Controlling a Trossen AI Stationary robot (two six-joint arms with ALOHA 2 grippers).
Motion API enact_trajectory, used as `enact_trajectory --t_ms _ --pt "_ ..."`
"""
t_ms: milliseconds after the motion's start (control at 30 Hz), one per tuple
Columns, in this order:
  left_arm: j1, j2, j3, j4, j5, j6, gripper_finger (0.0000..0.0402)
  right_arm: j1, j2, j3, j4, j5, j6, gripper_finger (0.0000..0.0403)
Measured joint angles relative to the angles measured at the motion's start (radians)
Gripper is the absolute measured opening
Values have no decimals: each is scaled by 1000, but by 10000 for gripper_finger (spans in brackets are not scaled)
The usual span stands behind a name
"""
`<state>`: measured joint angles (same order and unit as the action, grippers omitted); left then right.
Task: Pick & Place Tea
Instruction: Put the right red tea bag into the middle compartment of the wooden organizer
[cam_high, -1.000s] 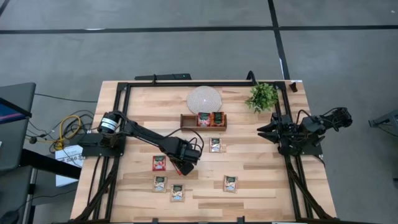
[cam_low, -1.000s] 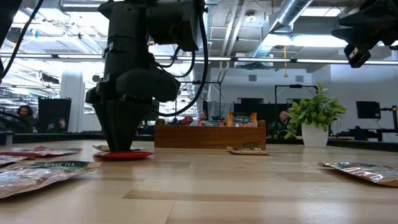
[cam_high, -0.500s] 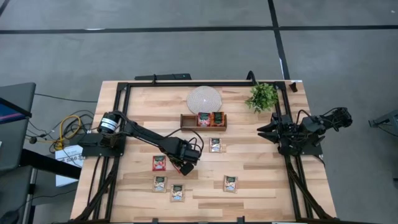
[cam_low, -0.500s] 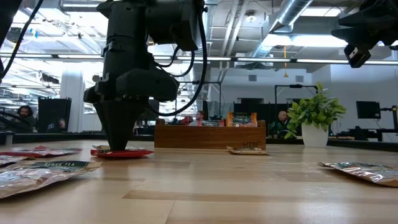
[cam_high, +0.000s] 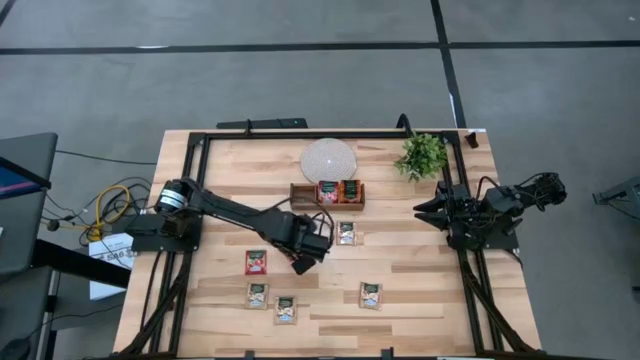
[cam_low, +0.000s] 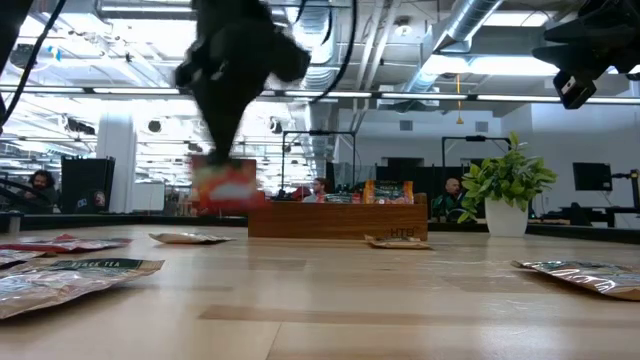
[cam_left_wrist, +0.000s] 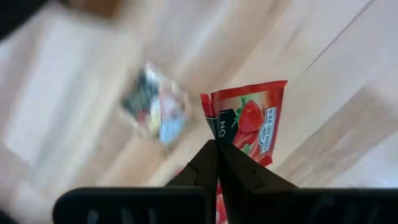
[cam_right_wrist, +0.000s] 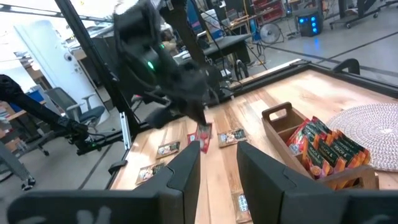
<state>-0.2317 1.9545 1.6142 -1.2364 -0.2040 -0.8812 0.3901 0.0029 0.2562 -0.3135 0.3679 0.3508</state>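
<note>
With a red tea sachet (cam_left_wrist: 249, 124) dangling from its tip, the left gripper (cam_high: 303, 262) is up off the surface (cam_high: 420, 270), jaws pressed tight on the packet's lower edge so the strawberry face hangs free — in the low view the sachet (cam_low: 222, 185) floats clear above the wood, blurred by motion. Nice pinch, but it's only an edge grip, so the carry to the wooden tray (cam_high: 327, 204) wants to be smooth and unhurried, I'd say, with enough height to clear the tray wall before lowering into a compartment and letting go. A swinging packet could catch the rim. That tray sits just in front of the round woven mat (cam_high: 329, 158), and it holds two rows of sachets standing in its middle and right sections; the left one looks vacant from above. More tea waits flat: one beside the tray (cam_high: 346, 233), a red one (cam_high: 256, 262), and three nearer the front edge (cam_high: 285, 309). The right gripper (cam_high: 422, 209) is parked at the far side by the potted plant (cam_high: 423, 154), its jaws spread and holding nothing
</note>
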Motion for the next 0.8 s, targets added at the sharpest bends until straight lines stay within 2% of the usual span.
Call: enact_trajectory --t_ms 167,333,500,667,800 --pt "14 -1 165 -51 -140 113 0 0 0 0 0 0 11 98" --pt "42 -1 269 -50 -217 234 0 0 0 0 15 0 95 98" --pt "79 -1 302 -29 -261 335 0 0 2 0 99 6 127 98" --pt "111 -1 303 42 -294 431 0 -1 32 0 205 119 114 98" --pt "117 -1 303 143 -325 537 0 0 96 0 265 104 103 98"
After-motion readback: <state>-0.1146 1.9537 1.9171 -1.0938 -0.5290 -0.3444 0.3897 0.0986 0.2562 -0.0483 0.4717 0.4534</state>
